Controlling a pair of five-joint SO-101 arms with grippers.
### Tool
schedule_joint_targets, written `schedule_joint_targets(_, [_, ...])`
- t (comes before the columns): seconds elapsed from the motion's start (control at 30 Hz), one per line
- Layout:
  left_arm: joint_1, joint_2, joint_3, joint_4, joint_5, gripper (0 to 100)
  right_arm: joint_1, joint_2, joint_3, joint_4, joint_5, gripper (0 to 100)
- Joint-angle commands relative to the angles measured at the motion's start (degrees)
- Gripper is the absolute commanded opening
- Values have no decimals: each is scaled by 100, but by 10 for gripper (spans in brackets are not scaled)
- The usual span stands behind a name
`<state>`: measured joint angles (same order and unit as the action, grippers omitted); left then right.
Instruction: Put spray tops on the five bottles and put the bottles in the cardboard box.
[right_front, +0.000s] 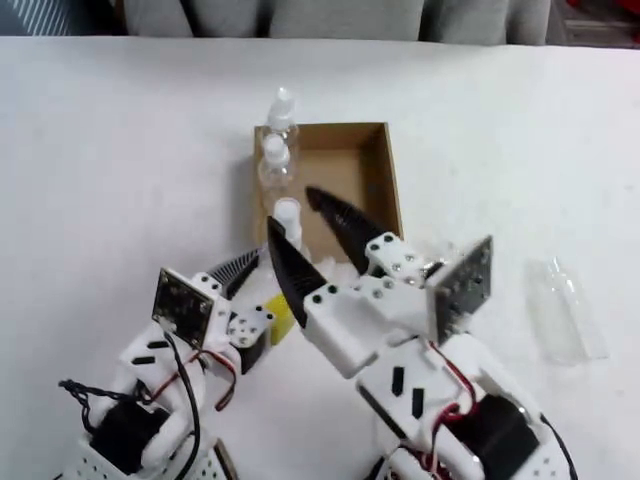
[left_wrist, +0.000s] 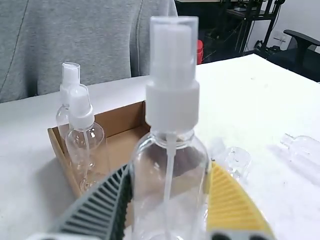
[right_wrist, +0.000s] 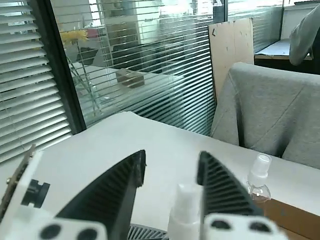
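A clear bottle (left_wrist: 170, 165) with a white spray top (left_wrist: 171, 65) stands upright in my left gripper (left_wrist: 167, 200), which is shut on its body between a grey ribbed finger (left_wrist: 100, 210) and a yellow finger (left_wrist: 231, 202). From above, that spray top (right_front: 287, 212) shows at the near left wall of the cardboard box (right_front: 375, 170). My right gripper (right_front: 290, 207) is open, its black fingers on either side of the spray top (right_wrist: 184, 207). Two capped bottles (right_front: 283, 115) (right_front: 275, 160) stand in the box's far left corner.
An uncapped clear bottle (right_front: 565, 305) lies on the white table to the right of the right arm. Another clear bottle (left_wrist: 235, 162) lies close by the box's near side. Grey chair backs (right_front: 300, 15) stand beyond the table's far edge.
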<state>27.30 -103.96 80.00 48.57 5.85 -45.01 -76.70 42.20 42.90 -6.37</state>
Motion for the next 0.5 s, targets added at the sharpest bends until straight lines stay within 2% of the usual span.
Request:
schedule_joint_targets(0.0, [-4,-84,-26,-9,-26,31,347,-48,-369,347,62,36])
schedule_joint_targets(0.2, [-4,-84,-26,-53,-26,33,1930,-48,325,1341,70,41])
schedule_joint_targets(0.33, [-400,-84,-26,-378,-26,31,2993,-48,1503,1156,70,42])
schedule_joint_targets(0.47, [-804,-84,-26,-686,-26,31,3653,-48,2664,470,70,42])
